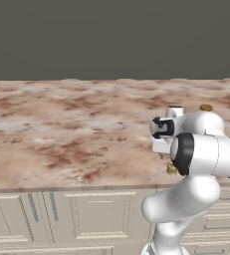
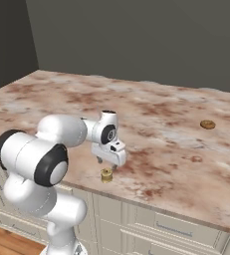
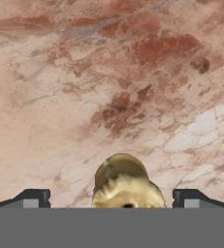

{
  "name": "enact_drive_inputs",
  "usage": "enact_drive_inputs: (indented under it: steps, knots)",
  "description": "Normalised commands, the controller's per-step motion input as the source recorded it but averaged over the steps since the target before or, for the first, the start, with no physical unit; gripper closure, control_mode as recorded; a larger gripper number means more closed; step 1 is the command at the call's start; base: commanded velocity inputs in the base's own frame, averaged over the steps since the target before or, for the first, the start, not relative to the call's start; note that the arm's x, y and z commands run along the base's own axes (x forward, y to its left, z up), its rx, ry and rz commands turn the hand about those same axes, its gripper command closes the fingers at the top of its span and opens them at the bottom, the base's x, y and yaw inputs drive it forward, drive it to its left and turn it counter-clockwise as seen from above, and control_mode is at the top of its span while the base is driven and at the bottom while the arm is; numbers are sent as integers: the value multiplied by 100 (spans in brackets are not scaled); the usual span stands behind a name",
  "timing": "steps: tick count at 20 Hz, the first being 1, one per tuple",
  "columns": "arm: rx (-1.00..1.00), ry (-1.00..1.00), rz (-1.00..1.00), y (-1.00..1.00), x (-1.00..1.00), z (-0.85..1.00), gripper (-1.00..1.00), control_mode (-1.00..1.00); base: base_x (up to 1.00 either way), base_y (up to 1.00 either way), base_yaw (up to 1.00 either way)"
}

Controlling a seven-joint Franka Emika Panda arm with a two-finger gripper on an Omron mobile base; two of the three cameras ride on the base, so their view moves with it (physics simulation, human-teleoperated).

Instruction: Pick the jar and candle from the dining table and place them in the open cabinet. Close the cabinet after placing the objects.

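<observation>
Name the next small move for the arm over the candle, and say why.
Probably lower the gripper straight down, then close. In the hand view the candle sits between the two open fingers, and the right base view shows the hand just above it near the dining table front edge, not yet touching.

The candle (image 3: 127, 184) is cut off at its lower part by the bottom of the hand view, and in the left base view most of it (image 1: 171, 169) shows just left of the arm's elbow. A small brown round thing (image 2: 207, 124) far off on the dining table (image 2: 151, 104) is too small to be identified. The table is cut off by the edges of both base views.
</observation>
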Motion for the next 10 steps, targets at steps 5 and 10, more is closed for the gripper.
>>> enact_drive_inputs:
  steps: [5,10]
  knots:
    - [0,0,0,0,-2,-24,-100,-100,0,0,0]
    - [0,0,0,0,-11,-12,-100,-100,0,0,0]
